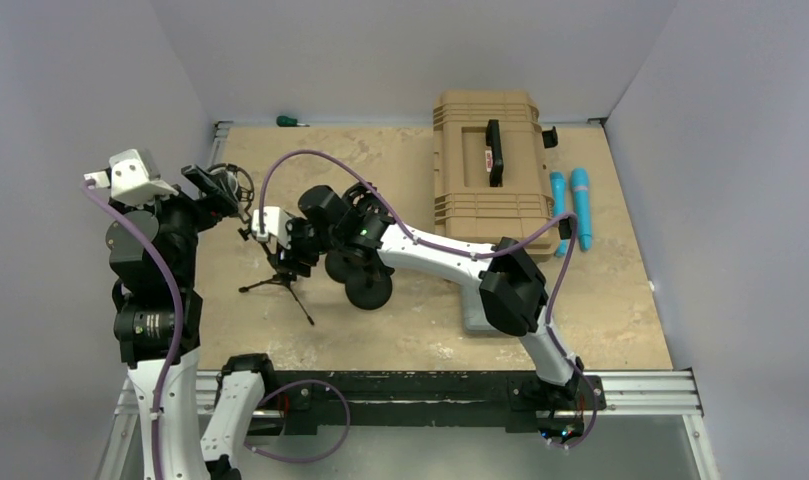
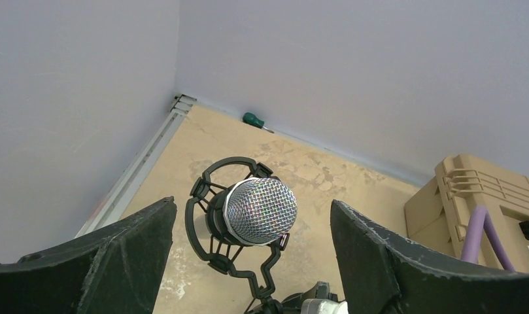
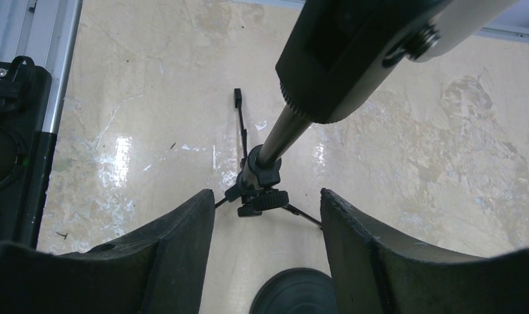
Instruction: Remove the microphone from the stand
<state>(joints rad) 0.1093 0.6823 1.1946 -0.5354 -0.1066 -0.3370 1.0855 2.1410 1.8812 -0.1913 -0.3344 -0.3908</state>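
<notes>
**Top view:** The microphone (image 1: 235,187) is carried on the tripod stand (image 1: 280,283), near the left edge of the surface (image 1: 620,320).

**Left wrist view:** A silver mesh head is seen, cradled in a black shock mount (image 2: 206,226). The left pincer (image 2: 252,201) is spread wide, with the microphone between its fingers (image 2: 134,245) and untouched.

**Right wrist view:** The right pincer (image 3: 267,193) is held apart, flanking the stand's pole without contact.

Even, diffuse overhead light with soft, faint shadows. White glare streaks the worn tan table (image 3: 121,154) in the right wrist view.
</notes>
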